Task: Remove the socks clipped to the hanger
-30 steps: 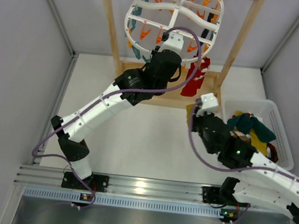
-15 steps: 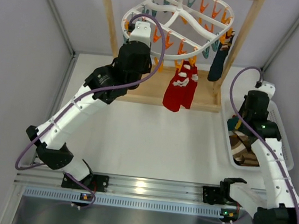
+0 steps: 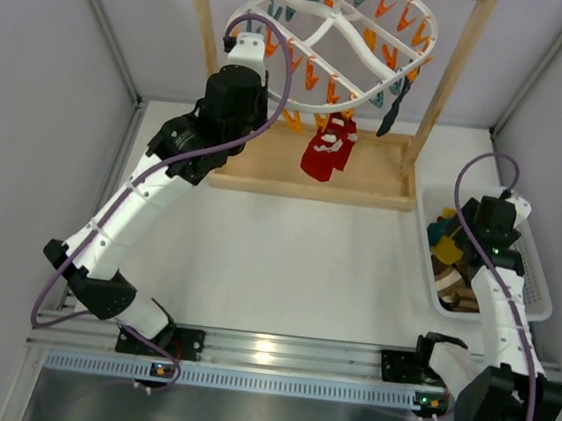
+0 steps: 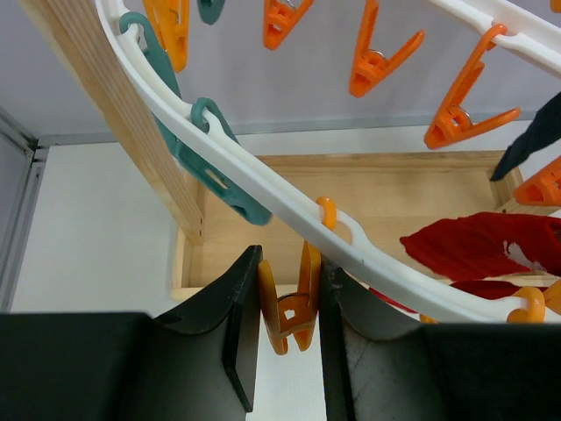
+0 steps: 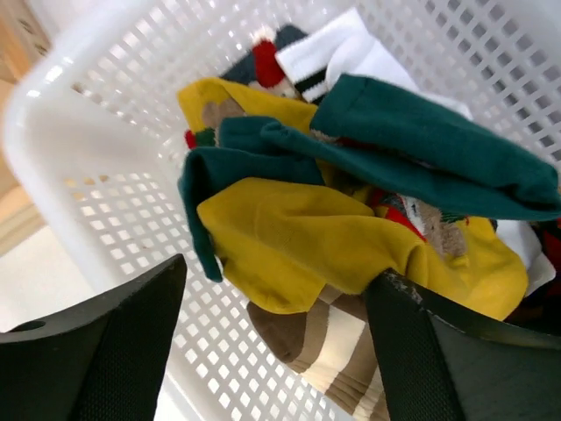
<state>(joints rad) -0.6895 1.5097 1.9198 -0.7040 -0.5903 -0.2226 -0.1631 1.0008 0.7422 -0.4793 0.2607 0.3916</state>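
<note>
Jaws first, from the left wrist: grips a small orange plastic clothespin (image 4: 289, 311) between the two black fingers of the left gripper (image 4: 289, 263), directly under the rim of the white plastic oval hanger (image 4: 394, 274). Shows a teal plastic clothespin (image 4: 237, 197) just up the rim, a pale wooden stand post (image 4: 123, 114) close on the left, red socks (image 4: 491, 250) dangling off to the right, and bare white tabletop (image 4: 88, 228) past the post. From the right wrist: holds the right gripper (image 5: 276, 272) spread wide, clasping nothing, above a white perforated plastic basket (image 5: 79, 167); finds a mustard yellow sock (image 5: 298, 241) and dark teal socks (image 5: 421, 158) heaped inside, crowding the near wall. From the top external camera: sets the hanger tilted under the stand's top bar, with the red socks and one dark sock (image 3: 392, 107) clipped along its near and right edge; places the basket at the tabletop's right edge and leaves broad bare tabletop between the two arms.
</note>
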